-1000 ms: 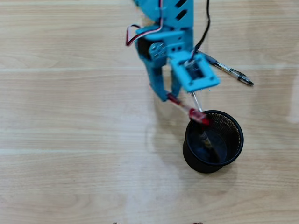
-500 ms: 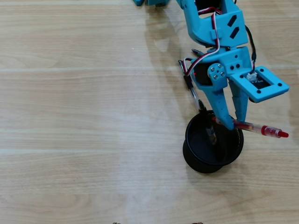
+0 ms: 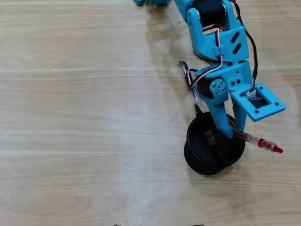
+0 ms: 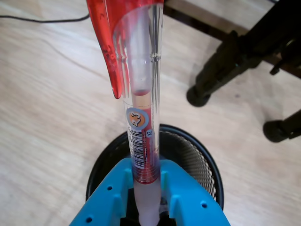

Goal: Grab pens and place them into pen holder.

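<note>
Red pen, barcode sticker on its clear barrel, clamped in blue gripper above black mesh pen holder near worktop's lower edge

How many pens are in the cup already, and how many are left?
One dark pen already stands inside the cup. The gripper is shut on the red pen, holding it over the cup's rim, not dropped in. One black pen lies on the table by the arm. No other pens show.
</note>
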Controlling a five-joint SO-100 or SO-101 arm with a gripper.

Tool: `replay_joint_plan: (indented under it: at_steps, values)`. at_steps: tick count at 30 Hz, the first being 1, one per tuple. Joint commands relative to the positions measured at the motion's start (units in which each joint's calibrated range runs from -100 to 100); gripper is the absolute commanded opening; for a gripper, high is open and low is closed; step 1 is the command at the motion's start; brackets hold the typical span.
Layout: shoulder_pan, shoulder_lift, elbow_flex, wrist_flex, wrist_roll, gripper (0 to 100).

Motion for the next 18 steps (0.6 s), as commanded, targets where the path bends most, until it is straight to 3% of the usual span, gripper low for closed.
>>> replay_joint_plan:
  at_steps: [1,14,18]
  values:
    - [-0.4,-1.5,0.5,-1.2,0.0,11]
    - [0.2,-3.4,0.9,-0.7,3.1,13]
    - [1.1,-9.1,0.7,12.6,7.7,13]
